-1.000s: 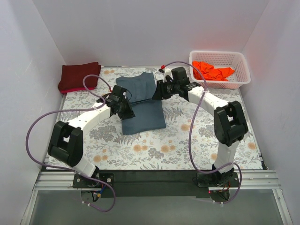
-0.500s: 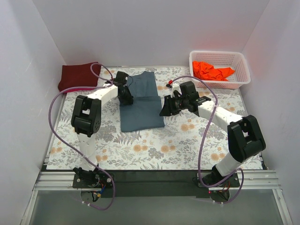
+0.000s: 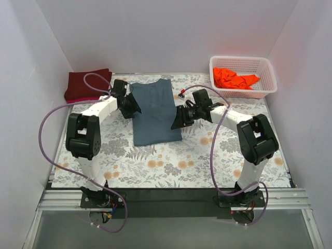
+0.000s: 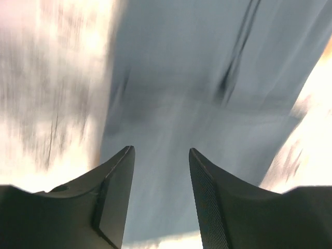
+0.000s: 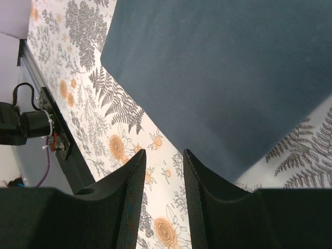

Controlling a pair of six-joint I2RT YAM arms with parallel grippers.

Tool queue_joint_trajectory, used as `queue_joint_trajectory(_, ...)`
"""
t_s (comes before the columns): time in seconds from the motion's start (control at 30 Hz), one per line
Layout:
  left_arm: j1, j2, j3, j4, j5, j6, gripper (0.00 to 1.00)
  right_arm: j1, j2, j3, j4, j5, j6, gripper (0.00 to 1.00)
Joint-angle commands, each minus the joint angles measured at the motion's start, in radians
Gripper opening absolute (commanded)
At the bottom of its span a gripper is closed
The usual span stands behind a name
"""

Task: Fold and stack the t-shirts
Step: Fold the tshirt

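Left hand [image 3: 130, 106]: released, fingers parted, nothing between them. It sits at the left edge of the slate blue-grey t-shirt [image 3: 155, 111], toward the far half. The left wrist view is blurred but shows the shirt fabric directly ahead of the fingers.

Right hand [image 3: 177, 122]: released, fingers parted with a narrow gap, holding nothing. It sits at the shirt's right edge, near the near-right corner. In the right wrist view its fingertips are over bare desk just beside the fabric.

The blue-grey shirt lies flat, folded into a long rectangle, mid-desk between both hands. The maroon t-shirt [image 3: 87, 84] lies folded at the far-left corner. The orange t-shirt [image 3: 233, 79] lies crumpled in the white basket [image 3: 243, 63] at the far right.

The desk [image 3: 171, 161] has a floral-print cover. Plain white walls [image 3: 155, 31] enclose three sides.
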Motion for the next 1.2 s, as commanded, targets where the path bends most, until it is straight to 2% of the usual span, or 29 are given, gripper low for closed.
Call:
queue_joint_trajectory(0.0, -0.013, -0.249, -0.195, 0.070, 0.130, -0.014, 0.45, 0.004, 0.037, 0.058, 0.048, -0.123, 0.023, 0.41)
queue_joint_trajectory(0.03, -0.016, -0.286, -0.315, 0.088, 0.148, -0.023, 0.44, 0.005, 0.049, 0.057, 0.051, -0.170, 0.018, 0.41)
queue_joint_trajectory(0.13, -0.021, -0.388, -0.507, 0.147, 0.209, -0.046, 0.37, 0.005, 0.102, 0.047, 0.073, -0.260, 0.000, 0.42)
queue_joint_trajectory(0.27, -0.022, -0.415, -0.664, 0.216, 0.196, -0.106, 0.29, 0.002, 0.181, 0.029, 0.120, -0.302, -0.012, 0.41)
queue_joint_trajectory(0.3, -0.022, -0.402, -0.682, 0.219, 0.179, -0.119, 0.23, -0.001, 0.215, 0.026, 0.132, -0.305, -0.016, 0.41)
queue_joint_trajectory(0.4, -0.019, -0.376, -0.745, 0.231, 0.152, -0.167, 0.18, -0.014, 0.282, 0.011, 0.172, -0.307, -0.023, 0.41)
queue_joint_trajectory(0.57, -0.016, -0.357, -0.779, 0.196, 0.133, -0.198, 0.17, -0.065, 0.343, -0.078, 0.211, -0.265, -0.026, 0.41)
queue_joint_trajectory(0.7, -0.016, -0.398, -0.770, 0.156, 0.125, -0.193, 0.18, -0.077, 0.291, -0.127, 0.206, -0.244, -0.034, 0.41)
queue_joint_trajectory(0.83, -0.018, -0.469, -0.721, 0.058, 0.092, -0.176, 0.26, -0.076, 0.179, -0.134, 0.172, -0.213, -0.026, 0.41)
queue_joint_trajectory(0.93, -0.021, -0.541, -0.681, 0.003, 0.070, -0.163, 0.38, -0.071, 0.094, -0.106, 0.090, -0.169, -0.034, 0.42)
queue_joint_trajectory(0.97, -0.022, -0.556, -0.672, -0.013, 0.060, -0.152, 0.45, -0.070, 0.058, -0.095, 0.030, -0.149, -0.039, 0.44)
queue_joint_trajectory(1.03, -0.033, -0.590, -0.649, -0.066, 0.015, -0.138, 0.53, -0.058, 0.022, -0.063, -0.037, -0.062, -0.063, 0.45)
queue_joint_trajectory(1.07, -0.039, -0.598, -0.629, -0.085, -0.009, -0.123, 0.64, -0.048, -0.008, -0.051, -0.074, -0.017, -0.071, 0.48)
queue_joint_trajectory(1.1, -0.059, -0.603, -0.615, -0.105, -0.034, -0.117, 0.69, -0.041, -0.022, -0.017, -0.170, 0.040, -0.077, 0.49)
queue_joint_trajectory(1.13, -0.071, -0.601, -0.601, -0.140, -0.083, -0.110, 0.75, -0.019, -0.033, 0.000, -0.217, 0.168, -0.077, 0.50)
queue_joint_trajectory(1.17, -0.097, -0.595, -0.574, -0.160, -0.094, -0.103, 0.82, -0.008, -0.051, 0.012, -0.299, 0.233, -0.068, 0.53)
